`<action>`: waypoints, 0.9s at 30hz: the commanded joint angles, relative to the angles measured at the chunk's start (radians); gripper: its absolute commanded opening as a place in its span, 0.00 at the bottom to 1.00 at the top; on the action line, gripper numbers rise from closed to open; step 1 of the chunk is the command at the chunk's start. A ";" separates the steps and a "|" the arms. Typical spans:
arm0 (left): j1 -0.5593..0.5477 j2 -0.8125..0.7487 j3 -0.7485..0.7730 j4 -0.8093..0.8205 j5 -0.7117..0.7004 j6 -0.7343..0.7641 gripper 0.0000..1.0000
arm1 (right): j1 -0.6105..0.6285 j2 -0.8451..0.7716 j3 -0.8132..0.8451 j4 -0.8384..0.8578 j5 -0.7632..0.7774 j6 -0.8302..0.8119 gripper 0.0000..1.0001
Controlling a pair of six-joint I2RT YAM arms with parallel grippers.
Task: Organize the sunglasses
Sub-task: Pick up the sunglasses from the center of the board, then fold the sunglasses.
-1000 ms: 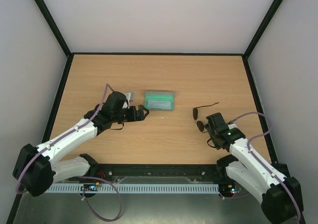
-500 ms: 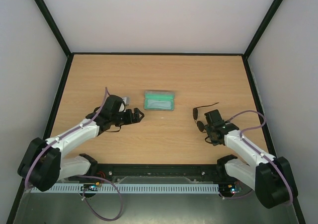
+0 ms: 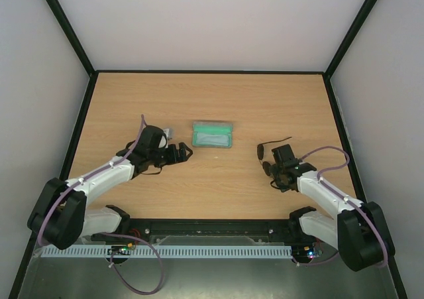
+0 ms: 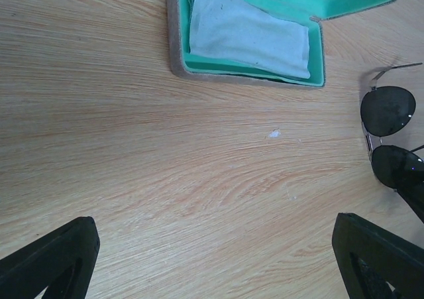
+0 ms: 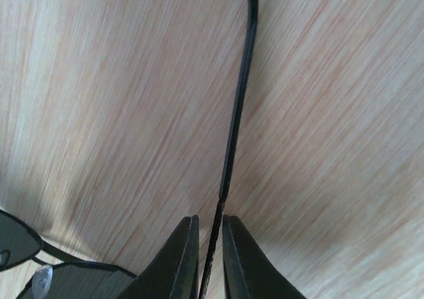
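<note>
R gripper (image 5: pixel 211 223) clenched on sunglasses (image 5: pixel 240 93) temple, lenses just beside; L gripper (image 4: pixel 213 226) open.

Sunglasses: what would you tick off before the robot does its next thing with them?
1. Grip: right jaws shut on a temple of the sunglasses: ok.
2. Folding: one temple sticks out: not ok for packing.
3. Lid: case lies open: ok.
4. Room: a cloth lies inside the case: cannot tell if the glasses fit over it.
5. Helper arm: left jaws open and off the case: ok.
</note>
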State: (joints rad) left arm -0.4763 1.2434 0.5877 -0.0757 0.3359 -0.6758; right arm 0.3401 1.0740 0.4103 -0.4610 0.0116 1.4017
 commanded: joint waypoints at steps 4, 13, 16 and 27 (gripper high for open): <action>0.008 0.019 -0.005 0.010 0.015 0.018 0.99 | -0.003 -0.018 0.009 -0.059 0.010 -0.002 0.01; 0.009 -0.011 0.033 -0.032 0.000 0.024 0.99 | -0.003 -0.036 0.340 -0.258 0.138 -0.242 0.01; 0.008 -0.025 0.060 -0.064 -0.024 0.019 0.99 | 0.003 -0.021 0.464 -0.341 0.183 -0.369 0.01; 0.023 -0.107 0.214 -0.257 -0.111 0.031 0.99 | 0.234 0.031 0.625 -0.282 0.326 -0.696 0.01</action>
State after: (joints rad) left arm -0.4637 1.1835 0.7132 -0.2272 0.2737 -0.6601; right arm 0.4808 1.0637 0.9924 -0.7475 0.2306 0.8463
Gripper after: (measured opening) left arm 0.991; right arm 0.022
